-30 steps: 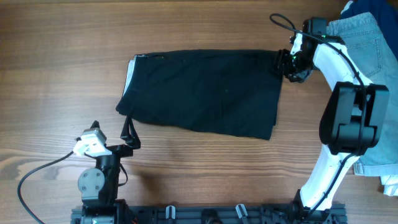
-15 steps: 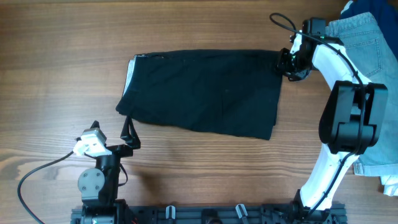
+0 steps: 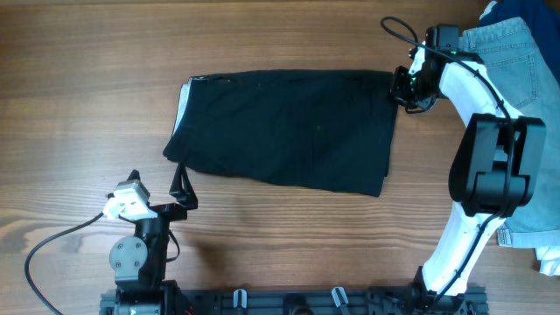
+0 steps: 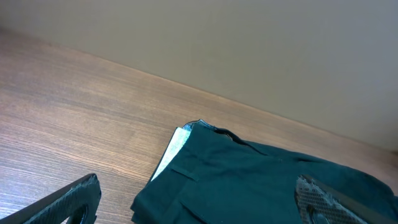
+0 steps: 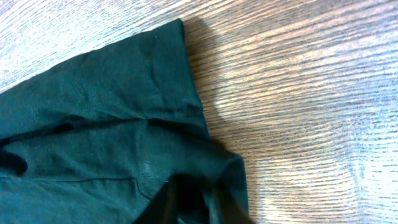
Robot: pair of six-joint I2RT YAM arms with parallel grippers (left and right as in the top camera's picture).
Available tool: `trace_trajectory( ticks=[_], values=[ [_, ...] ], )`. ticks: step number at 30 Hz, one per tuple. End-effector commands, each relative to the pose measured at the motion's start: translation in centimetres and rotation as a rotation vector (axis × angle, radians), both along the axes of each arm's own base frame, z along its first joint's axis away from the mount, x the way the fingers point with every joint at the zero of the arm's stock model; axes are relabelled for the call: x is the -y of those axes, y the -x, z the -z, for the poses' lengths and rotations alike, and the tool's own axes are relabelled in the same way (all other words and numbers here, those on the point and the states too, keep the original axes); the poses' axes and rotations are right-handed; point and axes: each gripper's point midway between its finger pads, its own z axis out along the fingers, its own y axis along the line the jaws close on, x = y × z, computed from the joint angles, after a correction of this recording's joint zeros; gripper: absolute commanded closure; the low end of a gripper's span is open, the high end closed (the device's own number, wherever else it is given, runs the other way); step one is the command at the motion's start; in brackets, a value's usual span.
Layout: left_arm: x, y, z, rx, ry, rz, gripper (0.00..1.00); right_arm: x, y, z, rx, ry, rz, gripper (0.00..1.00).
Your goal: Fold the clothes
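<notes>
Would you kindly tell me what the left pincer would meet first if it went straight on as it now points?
Probably the black shorts, near their waistband end, though depth is unclear.

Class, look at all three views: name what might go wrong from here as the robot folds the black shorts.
1. The right fingers meet the black shorts only at one corner; a thin pinch may slip, or one layer may lift alone.
2. The left fingers are open and off the cloth, so a one-sided pull might drag the shorts askew.
3. The denim shorts lie close by the right arm and might get snagged.
</notes>
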Motion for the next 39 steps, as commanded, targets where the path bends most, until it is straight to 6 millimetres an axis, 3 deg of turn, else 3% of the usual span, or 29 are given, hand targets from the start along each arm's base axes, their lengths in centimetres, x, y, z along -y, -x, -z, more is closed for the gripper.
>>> trace_trajectory(
  ticks=[1,10,23,26,32,39],
  values=[
    [0.4,0.0,0.2,-0.006,-0.022,0.021,0.00,-0.4,0.1,0.9,-0.014,-0.012,-0.008,0.95],
    [0.4,0.0,0.2,-0.006,-0.022,0.020,0.00,-1.3,-1.2,-0.6,0.039,-0.062,-0.022,0.96],
    [0.4,0.0,0.2,-0.006,-0.022,0.020,0.00,-1.3,-2.8,-7.7,0.180,-0.085,0.037,0.96],
    [0.4,0.0,0.2,-0.006,-0.022,0.020,0.00,0.2,-3.5,-9.6,0.240,-0.003,0.077,0.96],
    [0.4,0.0,0.2,-0.006,-0.022,0.020,0.00,0.9,-5.1,-10.5,0.316,0.024,0.101,0.96],
    [0.4,0.0,0.2,-0.005,-0.022,0.020,0.00,2.9,-5.3,-9.2,0.300,0.115,0.177,0.96]
  ],
)
